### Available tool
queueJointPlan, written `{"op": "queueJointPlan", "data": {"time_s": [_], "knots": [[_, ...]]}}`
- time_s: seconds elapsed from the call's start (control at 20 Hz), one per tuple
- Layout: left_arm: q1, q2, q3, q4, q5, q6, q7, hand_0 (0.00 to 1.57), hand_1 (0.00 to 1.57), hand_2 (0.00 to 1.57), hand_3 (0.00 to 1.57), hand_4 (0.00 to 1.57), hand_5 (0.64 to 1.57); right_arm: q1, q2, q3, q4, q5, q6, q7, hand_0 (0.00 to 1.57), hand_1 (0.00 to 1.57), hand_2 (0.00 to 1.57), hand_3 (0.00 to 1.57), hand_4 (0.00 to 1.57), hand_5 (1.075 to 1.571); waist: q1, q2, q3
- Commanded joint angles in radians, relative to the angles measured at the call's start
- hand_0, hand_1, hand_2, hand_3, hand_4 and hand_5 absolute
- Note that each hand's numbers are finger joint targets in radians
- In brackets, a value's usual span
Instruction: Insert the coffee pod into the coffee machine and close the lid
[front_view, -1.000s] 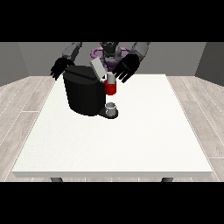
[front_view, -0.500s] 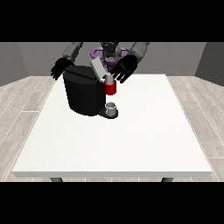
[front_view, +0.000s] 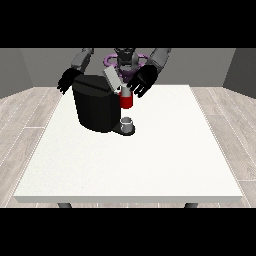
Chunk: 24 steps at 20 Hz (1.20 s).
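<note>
The black coffee machine (front_view: 97, 107) stands on the white table (front_view: 150, 160), left of the middle at the back. Its grey lid (front_view: 111, 79) is tilted up. A red part (front_view: 126, 101) sits at the machine's front above a small grey cup (front_view: 128, 123). I cannot make out the coffee pod. The hand at the view's right (front_view: 141, 81) hovers open just right of the lid and above the red part, fingers spread. The hand at the view's left (front_view: 66, 81) hangs open behind the machine's left edge, holding nothing.
The robot's torso (front_view: 125, 60) is behind the table's far edge. The table's far edge runs just behind the machine.
The hand at the view's right has come down and a little towards the machine's lid. The hand at the view's left has sunk slightly. The lid stays tilted up.
</note>
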Motion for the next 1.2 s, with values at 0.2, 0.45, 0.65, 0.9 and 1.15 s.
{"op": "queueJointPlan", "data": {"time_s": [0.2,0.45,0.65,0.9,1.15], "knots": [[0.014,0.004,0.009,0.025,0.0,-0.019,-0.016,1.22,1.22,1.25,1.15,0.47,1.571,-0.005,-0.037,-0.014,-0.02,-0.011,0.02,0.037,0.0,0.0,0.0,0.0,0.36,1.571,-0.013,0.002,-0.0007],[0.035,0.015,-0.005,0.01,-0.017,-0.025,-0.046,1.13,1.13,1.17,1.03,0.44,1.571,0.031,-0.019,-0.021,0.002,-0.014,0.01,-0.011,0.0,0.0,0.0,0.0,0.4,1.571,0.013,-0.013,-0.0006],[0.009,-0.015,-0.012,0.023,-0.046,0.038,-0.001,1.11,1.11,1.15,0.98,0.41,1.571,-0.003,0.023,0.032,-0.04,0.03,-0.044,0.044,0.0,0.0,0.0,0.0,0.43,1.571,-0.02,-0.006,-0.0008],[0.028,-0.014,-0.023,0.013,-0.048,-0.002,-0.031,1.06,1.06,1.12,0.96,0.37,1.571,0.015,0.001,0.01,-0.005,0.007,-0.009,0.01,0.0,0.0,0.0,0.0,0.42,1.571,0.014,-0.018,-0.0006],[-0.005,-0.001,-0.014,0.007,-0.049,-0.006,-0.033,1.02,1.02,1.09,0.9,0.37,1.571,-0.021,-0.001,-0.022,0.023,-0.011,-0.02,0.004,0.0,0.0,0.0,0.0,0.41,1.571,0.023,0.018,-0.0005]]}}
